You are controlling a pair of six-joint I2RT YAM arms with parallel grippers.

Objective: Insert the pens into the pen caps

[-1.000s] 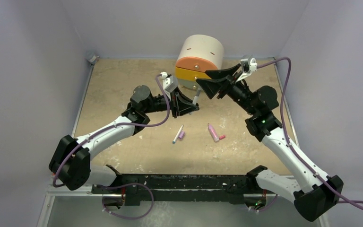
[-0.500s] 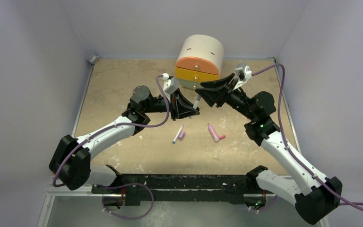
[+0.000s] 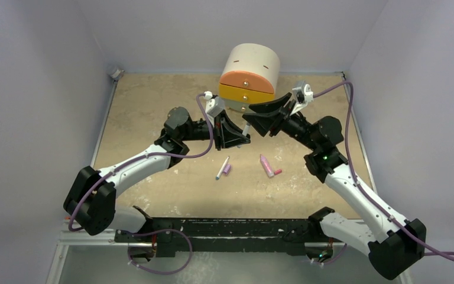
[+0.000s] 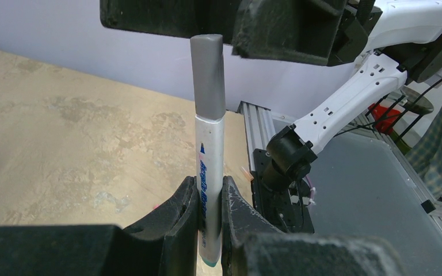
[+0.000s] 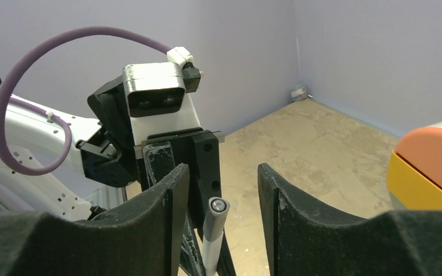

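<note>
My left gripper [image 4: 210, 195] is shut on a white pen [image 4: 209, 172] and holds it upright, with a dark grey pen cap [image 4: 208, 77] on its upper end. My right gripper [image 5: 221, 172] is open, its fingers on either side of that grey cap [image 5: 214, 218] with a gap on both sides. From above, both grippers meet in front of the drawer box, left gripper [image 3: 242, 139] below right gripper [image 3: 251, 120]. On the table lie a white pen with a teal end [image 3: 221, 168], a purple cap [image 3: 227, 169], a pink pen [image 3: 266, 165] and a reddish-pink cap [image 3: 278, 171].
A round white box with orange and yellow drawers [image 3: 249, 71] stands at the back, just behind the grippers. Its drawer fronts [image 5: 431, 167] are close on the right in the right wrist view. Walls enclose the table on three sides.
The right gripper has come down until its fingers flank the capped pen tip, and its jaws have narrowed somewhat. The left gripper has kept the pen still.
</note>
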